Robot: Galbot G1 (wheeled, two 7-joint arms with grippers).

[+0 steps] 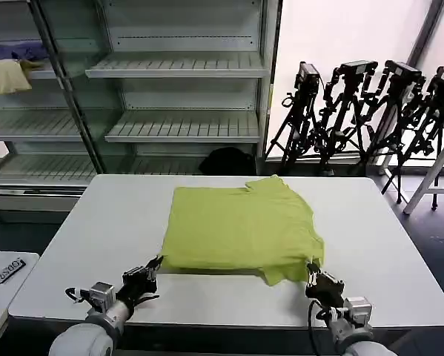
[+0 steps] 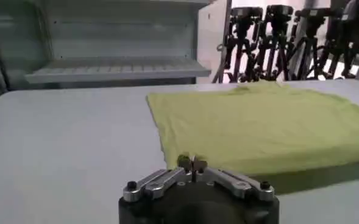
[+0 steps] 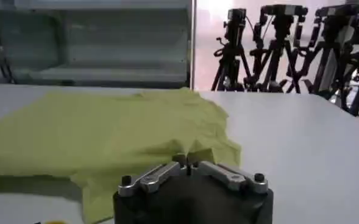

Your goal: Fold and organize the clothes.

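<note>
From the head view, you have the lime T-shirt point(image 1: 240, 231) lying flat at the middle of the white bench point(image 1: 399, 245), folded over into a rough rectangle. Its long axis runs from 9 o'clock to 3 o'clock across the bench, and the collar end points toward 3 o'clock, with a bunched sleeve toward 12 o'clock, at the shelving point(image 1: 177, 96). Your left gripper point(image 1: 156, 265) sits at 7 o'clock of the shirt, right at its near left corner, and your right gripper point(image 1: 310, 268) sits at 5 o'clock, at the near right corner where a flap of cloth hangs out. Both sets of jaws look pinched together on those corners. A row of black tripods point(image 1: 370, 111) stands beyond the bench at 1 o'clock.

In the left wrist view, the left gripper point(image 2: 192, 163) has its jaws drawn shut with a small tab of green cloth clamped between the fingertips. The rest of the T-shirt point(image 2: 264, 128) spreads away from the jaws over the bench point(image 2: 63, 146), its near edge lifted enough to throw a shadow.

In the right wrist view, the right gripper point(image 3: 188, 159) likewise has its jaws closed on the shirt's edge. The T-shirt point(image 3: 106, 134) lies just ahead of the jaws and stretches off to one side, wrinkled where it meets the tips
</note>
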